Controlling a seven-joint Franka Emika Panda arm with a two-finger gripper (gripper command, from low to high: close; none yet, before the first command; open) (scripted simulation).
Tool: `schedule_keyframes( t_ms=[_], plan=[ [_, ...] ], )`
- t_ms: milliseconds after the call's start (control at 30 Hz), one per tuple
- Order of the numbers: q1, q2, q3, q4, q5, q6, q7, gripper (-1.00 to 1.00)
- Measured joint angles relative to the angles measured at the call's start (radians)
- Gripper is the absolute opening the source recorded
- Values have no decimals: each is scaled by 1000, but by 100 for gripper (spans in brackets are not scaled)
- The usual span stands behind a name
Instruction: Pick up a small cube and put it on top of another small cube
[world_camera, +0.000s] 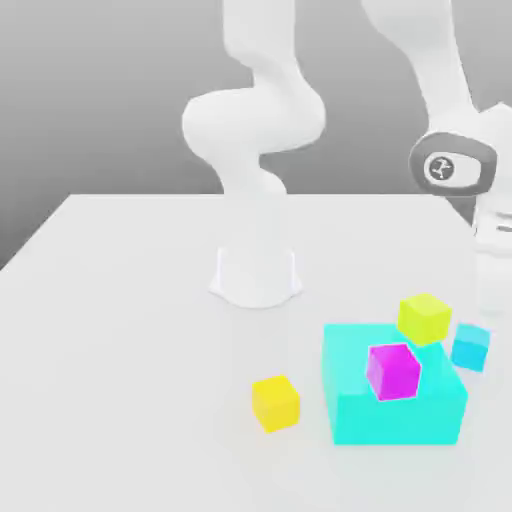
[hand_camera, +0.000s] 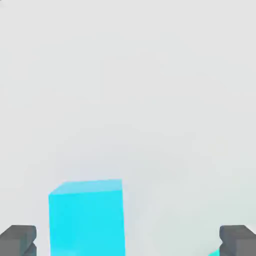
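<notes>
Lining up on the sky-blue cube, nothing yet gripped.
The fingers (hand_camera: 128, 241) stood wide open and empty near the sky-blue cube (world_camera: 471, 347), which sat towards the worktop's (world_camera: 130, 340) right edge in the exterior view, just beside the turquoise block (world_camera: 393, 424). The step looked like the approach; next called for centring, lowering and closing. A dark emblem marked the arm (world_camera: 455, 168); no writing was readable.

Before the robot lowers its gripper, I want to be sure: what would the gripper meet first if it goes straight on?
Probably the sky-blue cube: in the hand view it lies between the open fingers, nearer one, though depth is unclear. Off-centre, the gripper may pass it and meet the table.
</notes>
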Motion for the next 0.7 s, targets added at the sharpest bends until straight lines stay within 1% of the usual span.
schedule_keyframes(
  t_ms=[133, 167, 333, 367, 400, 467, 567, 633, 700],
  plan=[
    [140, 144, -171, 32, -162, 104, 122, 0],
    [160, 166, -197, 38, -188, 120, 142, -100],
    [160, 166, -197, 38, -190, 121, 144, -100],
    [172, 177, -211, 41, -201, 129, 153, -100],
    [160, 165, -196, 37, -187, 120, 142, -100],
    [110, 110, -132, 23, -122, 80, 92, -100],
    [52, 3, -42, -4, 22, 6, -16, -100],
    [32, -58, -17, 1, 114, -37, -83, -100],
    [4, -127, -20, 9, 184, -90, -162, -100]
  ],
)
